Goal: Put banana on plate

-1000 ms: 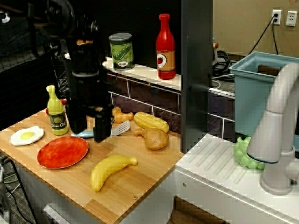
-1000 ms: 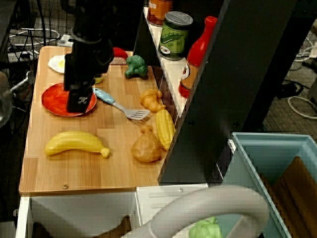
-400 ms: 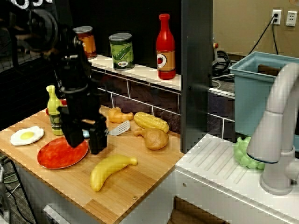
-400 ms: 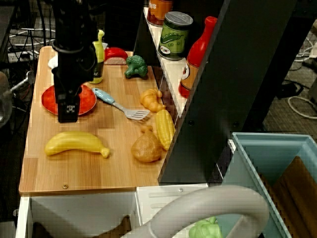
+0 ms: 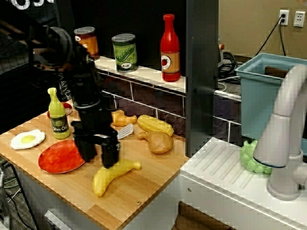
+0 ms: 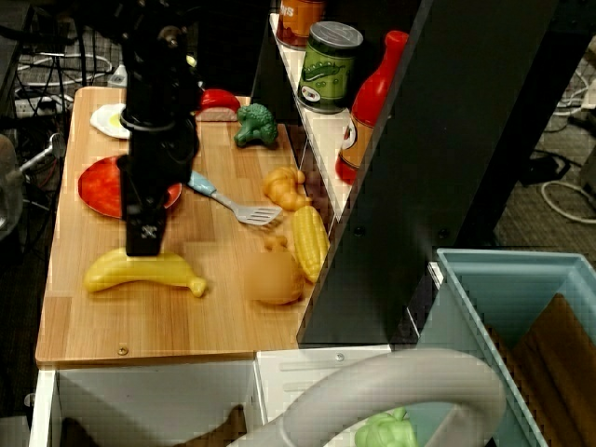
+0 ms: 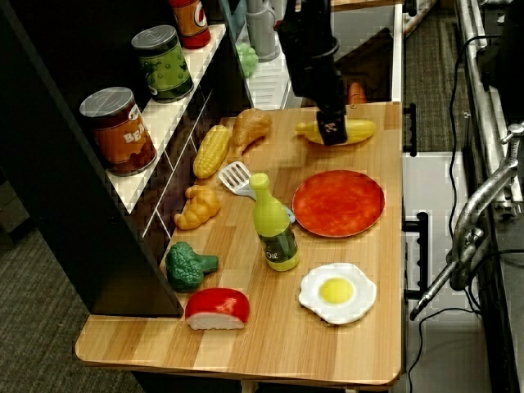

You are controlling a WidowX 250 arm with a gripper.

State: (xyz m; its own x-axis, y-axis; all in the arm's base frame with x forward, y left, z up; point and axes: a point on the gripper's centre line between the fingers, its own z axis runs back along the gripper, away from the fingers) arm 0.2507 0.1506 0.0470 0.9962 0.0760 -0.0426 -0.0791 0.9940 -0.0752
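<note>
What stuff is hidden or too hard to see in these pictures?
- Whether the gripper touches the banana: its black body covers the contact in all three views.
- The plate: its right part is hidden behind the arm in the view from the sink side.
- The chicken drumstick: blurred in that same view.
- The spatula: its handle hides behind the olive oil bottle in the view from the far end.

A: Gripper [image 5: 98, 153] covers part of the banana's [image 5: 111, 175] back edge in the front view; finger gap unreadable.

B: From above, the gripper hides part of the plate [image 6: 97, 184] and the spatula [image 6: 244, 212] handle. Chicken piece [image 6: 273, 276] blurred.

A: Far-end view: the olive oil bottle [image 7: 273, 223] covers the spatula handle; red sauce bottle cut off.
</note>
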